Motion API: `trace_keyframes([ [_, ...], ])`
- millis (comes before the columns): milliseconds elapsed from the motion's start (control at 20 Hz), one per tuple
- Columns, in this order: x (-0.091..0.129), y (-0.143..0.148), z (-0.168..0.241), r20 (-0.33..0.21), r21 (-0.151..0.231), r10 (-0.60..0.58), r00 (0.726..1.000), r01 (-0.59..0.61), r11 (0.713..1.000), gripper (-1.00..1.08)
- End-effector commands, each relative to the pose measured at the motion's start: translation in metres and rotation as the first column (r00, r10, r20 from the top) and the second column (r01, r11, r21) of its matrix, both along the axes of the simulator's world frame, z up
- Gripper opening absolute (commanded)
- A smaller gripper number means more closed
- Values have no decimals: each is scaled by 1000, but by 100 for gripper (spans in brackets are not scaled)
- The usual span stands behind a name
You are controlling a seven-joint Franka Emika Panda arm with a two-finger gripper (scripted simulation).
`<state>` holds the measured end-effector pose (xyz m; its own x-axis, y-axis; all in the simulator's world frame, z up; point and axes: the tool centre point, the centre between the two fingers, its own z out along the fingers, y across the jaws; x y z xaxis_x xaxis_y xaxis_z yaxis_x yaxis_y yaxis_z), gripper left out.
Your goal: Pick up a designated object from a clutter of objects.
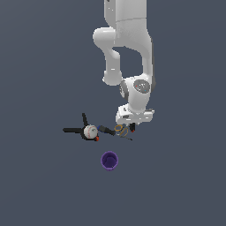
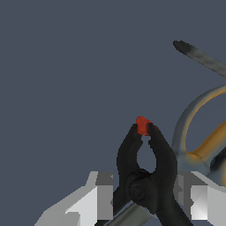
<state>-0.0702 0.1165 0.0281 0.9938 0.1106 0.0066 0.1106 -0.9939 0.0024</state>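
The tiny black spring clamp (image 2: pixel 145 176) with red-orange tips (image 2: pixel 143 126) sits between my two fingers (image 2: pixel 103 194), which press against its sides. My gripper (image 2: pixel 145 190) is shut on it. In the exterior view the gripper (image 1: pixel 132 128) is low over the floor at the exterior view's right end of the clutter, with the clamp (image 1: pixel 132 129) as a small dark and red spot in it. Whether the clamp is off the floor I cannot tell. The yellow-handled scissors (image 2: pixel 207 145) lie right beside the clamp, and they also show in the exterior view (image 1: pixel 121 130).
A white red-stitched baseball (image 1: pixel 90 131) rests against the larger long-handled black clamp (image 1: pixel 76 130) at the exterior view's left. A purple cup (image 1: pixel 109 160) stands upright nearer the camera. The white arm (image 1: pixel 132 53) reaches down from above.
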Motion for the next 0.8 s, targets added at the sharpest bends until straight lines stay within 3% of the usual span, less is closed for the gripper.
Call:
trace_keyframes([
  [0,-1,-2,4,0,0,0,1000,0,1000,-100],
  [750,-17,-38,81,-1,0,3,1000,-3,1000,-100],
])
